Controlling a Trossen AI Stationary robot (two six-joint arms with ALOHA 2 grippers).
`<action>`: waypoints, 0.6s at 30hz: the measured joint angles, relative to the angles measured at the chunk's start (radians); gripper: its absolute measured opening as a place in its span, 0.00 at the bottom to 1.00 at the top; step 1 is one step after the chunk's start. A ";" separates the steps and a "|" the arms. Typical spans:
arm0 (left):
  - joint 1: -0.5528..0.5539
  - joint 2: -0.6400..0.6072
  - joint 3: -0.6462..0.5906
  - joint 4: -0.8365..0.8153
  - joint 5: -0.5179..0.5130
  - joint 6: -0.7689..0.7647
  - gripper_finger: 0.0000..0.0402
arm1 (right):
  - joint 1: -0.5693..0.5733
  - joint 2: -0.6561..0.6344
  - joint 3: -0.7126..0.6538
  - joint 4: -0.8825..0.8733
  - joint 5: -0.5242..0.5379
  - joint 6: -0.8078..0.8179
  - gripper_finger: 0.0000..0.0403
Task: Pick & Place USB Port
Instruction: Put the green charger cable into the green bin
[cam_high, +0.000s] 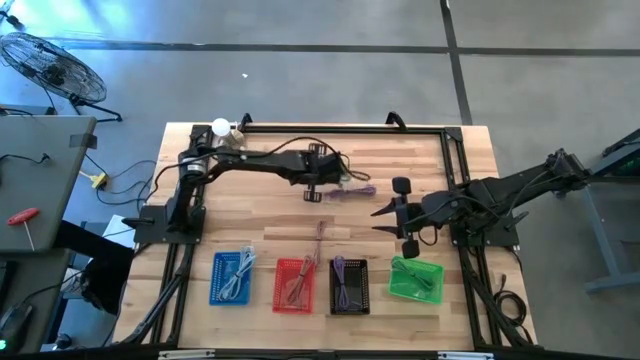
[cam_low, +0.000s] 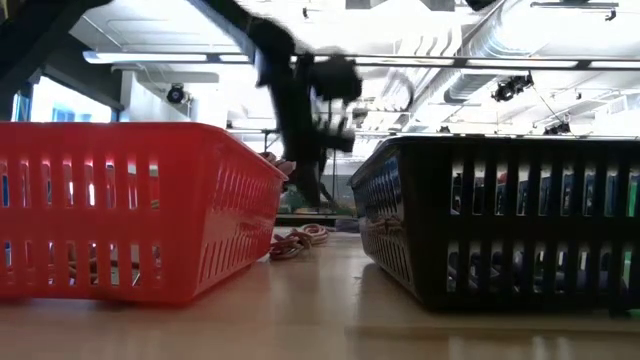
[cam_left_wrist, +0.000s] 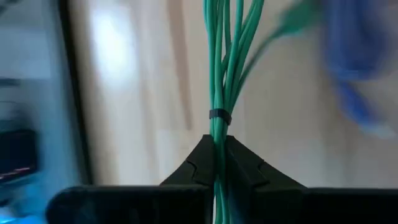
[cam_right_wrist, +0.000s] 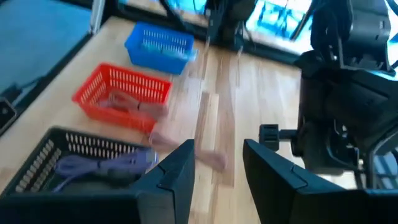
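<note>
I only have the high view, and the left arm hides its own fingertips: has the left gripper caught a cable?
Observer: Yes. In the left wrist view the left gripper is shut on a green cable bundle.
Operator: Is the bundle tied?
Observer: A dark band wraps it just past the fingertips.
Operator: And the other arm, holding anything?
Observer: No. The right gripper stands open and empty in its wrist view.

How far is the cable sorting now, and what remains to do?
Done: the blue basket, red basket, black basket and green basket each already hold cables. In hand: the left gripper is shut on a green cable bundle. Left: placing that bundle, plus the purple cable and reddish cable on the table. The right gripper waits open.
</note>
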 joint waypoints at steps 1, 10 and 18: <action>-0.015 -0.010 0.030 -0.056 -0.036 0.004 0.02 | 0.000 0.000 0.000 0.021 0.000 -0.014 0.32; -0.133 -0.110 0.300 -0.383 -0.279 -0.100 0.02 | 0.019 -0.008 0.000 0.174 -0.022 -0.131 0.31; -0.273 -0.290 0.416 -0.389 -0.380 -0.275 0.02 | 0.135 -0.086 0.000 0.312 -0.030 -0.270 0.22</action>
